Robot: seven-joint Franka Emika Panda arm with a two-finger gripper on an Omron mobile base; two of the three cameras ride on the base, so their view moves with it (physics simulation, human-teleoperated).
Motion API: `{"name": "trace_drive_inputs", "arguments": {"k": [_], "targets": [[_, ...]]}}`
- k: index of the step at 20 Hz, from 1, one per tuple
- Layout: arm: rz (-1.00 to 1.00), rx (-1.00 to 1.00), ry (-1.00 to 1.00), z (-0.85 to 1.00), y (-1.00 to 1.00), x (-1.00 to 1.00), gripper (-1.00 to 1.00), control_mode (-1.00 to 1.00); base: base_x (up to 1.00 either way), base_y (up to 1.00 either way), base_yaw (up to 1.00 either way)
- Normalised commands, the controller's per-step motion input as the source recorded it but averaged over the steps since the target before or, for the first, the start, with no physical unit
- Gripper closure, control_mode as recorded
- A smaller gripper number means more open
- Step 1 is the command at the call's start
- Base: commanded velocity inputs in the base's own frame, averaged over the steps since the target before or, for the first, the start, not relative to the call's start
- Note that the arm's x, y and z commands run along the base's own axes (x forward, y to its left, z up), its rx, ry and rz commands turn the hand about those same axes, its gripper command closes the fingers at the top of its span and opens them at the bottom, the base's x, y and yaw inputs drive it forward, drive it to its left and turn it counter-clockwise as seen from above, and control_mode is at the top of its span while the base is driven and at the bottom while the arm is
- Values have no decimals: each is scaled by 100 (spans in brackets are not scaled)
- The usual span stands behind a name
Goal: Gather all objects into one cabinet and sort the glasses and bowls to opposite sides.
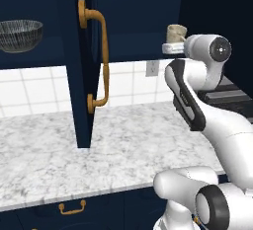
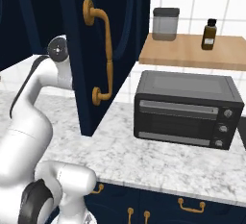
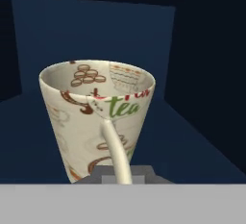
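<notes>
The mug point(image 3: 96, 122) sits right in front of the hand camera, upright, its handle turned toward the lens and running down to the grey block at the bottom of the hand view. The finger tips themselves are hidden there, so how far the jaws stand apart, and whether they grip the handle, cannot be told. The mug is beige with printed brown and red drawings and the green word "tea", and it is empty inside. Behind it are the dark blue walls and floor of the cabinet point(image 3: 96, 31).

In the left base view the mug point(image 1: 176, 33) shows just above the white wrist, up at the level of the cabinet's inner shelf, to the right of the open door point(image 1: 81, 61) with its curved brass handle point(image 1: 99, 56). One dark striped bowl point(image 1: 20, 35) stands on the shelf far to the left, well apart from the mug.

On the marble worktop point(image 2: 158, 160) to the right stands one black toaster oven point(image 2: 187, 108). Above it a wooden shelf point(image 2: 192, 52) carries one grey canister point(image 2: 166, 23) and one small brown bottle point(image 2: 208, 34), set apart from each other.
</notes>
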Motion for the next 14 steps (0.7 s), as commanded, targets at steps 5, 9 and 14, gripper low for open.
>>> {"name": "trace_drive_inputs", "arguments": {"k": [5, 9, 14], "targets": [[0, 13, 2, 23, 0, -100, 100, -100, 0, 0, 0], [0, 7, 13, 9, 3, -100, 100, -100, 0, 0, 0], [0, 1, 20, 0, 16, -100, 100, -100, 0, 0, 0]]}}
